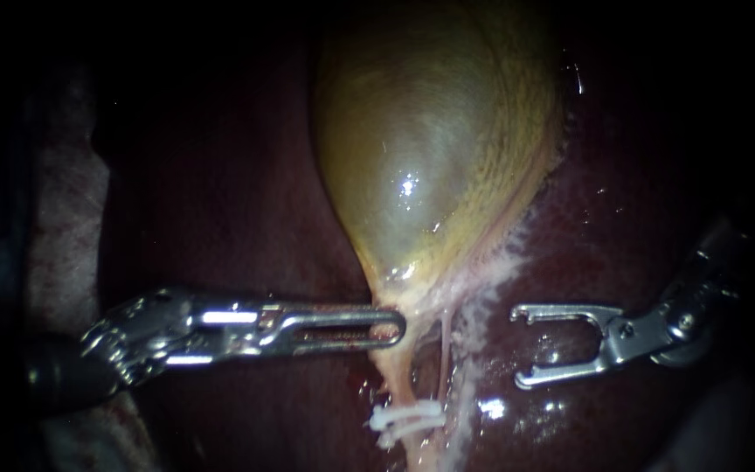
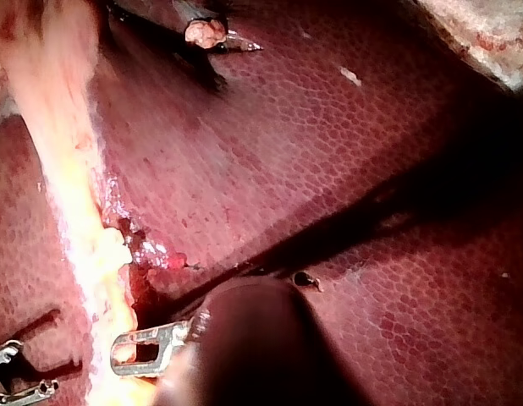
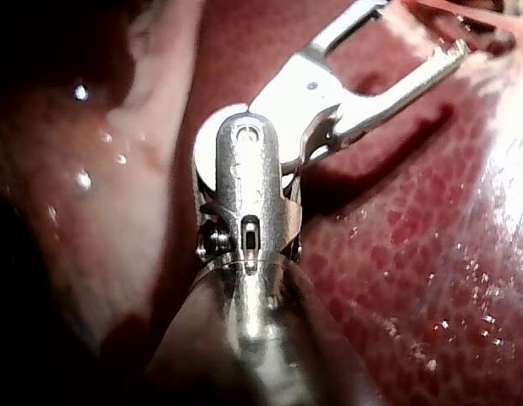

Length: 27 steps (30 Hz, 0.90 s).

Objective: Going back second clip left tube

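Left instrument (image 1: 391, 328): shiny steel, slotted tip. Right instrument (image 1: 520, 346): steel, pivot screw.

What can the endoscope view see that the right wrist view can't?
Only the endoscope view shows the rounded gallbladder, the white clip below it, and the left instrument. Only the right wrist view shows the honeycomb pattern on the liver and the round shaft of the right instrument. Both show the right instrument's end effector, open and empty, over the liver.

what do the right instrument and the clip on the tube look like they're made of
Right instrument: polished silvery metal, judging by its sharp bright glints and hard edges. Clip: white and dull, probably plastic, though it is too small to be sure.
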{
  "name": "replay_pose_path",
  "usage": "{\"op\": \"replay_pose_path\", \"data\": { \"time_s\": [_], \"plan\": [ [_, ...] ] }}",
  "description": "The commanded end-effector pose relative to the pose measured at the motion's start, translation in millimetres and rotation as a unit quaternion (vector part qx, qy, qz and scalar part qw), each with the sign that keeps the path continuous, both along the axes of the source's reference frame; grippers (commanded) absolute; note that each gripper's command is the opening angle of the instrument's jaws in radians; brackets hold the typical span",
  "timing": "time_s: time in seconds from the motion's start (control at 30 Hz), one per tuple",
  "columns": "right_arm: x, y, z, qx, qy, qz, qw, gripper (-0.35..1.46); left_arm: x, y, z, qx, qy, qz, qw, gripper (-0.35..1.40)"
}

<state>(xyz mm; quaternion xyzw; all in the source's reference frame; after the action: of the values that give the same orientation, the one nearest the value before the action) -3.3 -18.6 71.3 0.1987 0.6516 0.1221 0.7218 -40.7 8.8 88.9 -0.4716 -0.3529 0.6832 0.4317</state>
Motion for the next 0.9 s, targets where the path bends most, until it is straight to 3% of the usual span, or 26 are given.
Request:
{"op": "replay_pose_path", "data": {
  "time_s": [0.03,0.27,0.6,0.9],
  "plan": [
    [0.0,0.0,0.0,0.0,0.001,0.0,1.0,0.49,0.0,0.0,0.1,0.0,0.0,0.0,1.0,-0.35],
    [0.1,0.0,0.0,0.0,0.001,0.0,1.0,0.49,-0.5,-0.2,1.2,-0.003,0.001,-0.001,1.0,-0.35],
    [0.1,0.1,0.1,0.0,0.0,0.001,1.0,0.49,-2.4,-0.8,3.9,-0.012,0.004,-0.006,0.9999,-0.35],
    [0.1,0.0,0.1,0.0,0.0,0.001,1.0,0.49,-4.2,-0.2,5.9,-0.018,0.007,-0.01,0.9998,-0.35]
  ]
}}
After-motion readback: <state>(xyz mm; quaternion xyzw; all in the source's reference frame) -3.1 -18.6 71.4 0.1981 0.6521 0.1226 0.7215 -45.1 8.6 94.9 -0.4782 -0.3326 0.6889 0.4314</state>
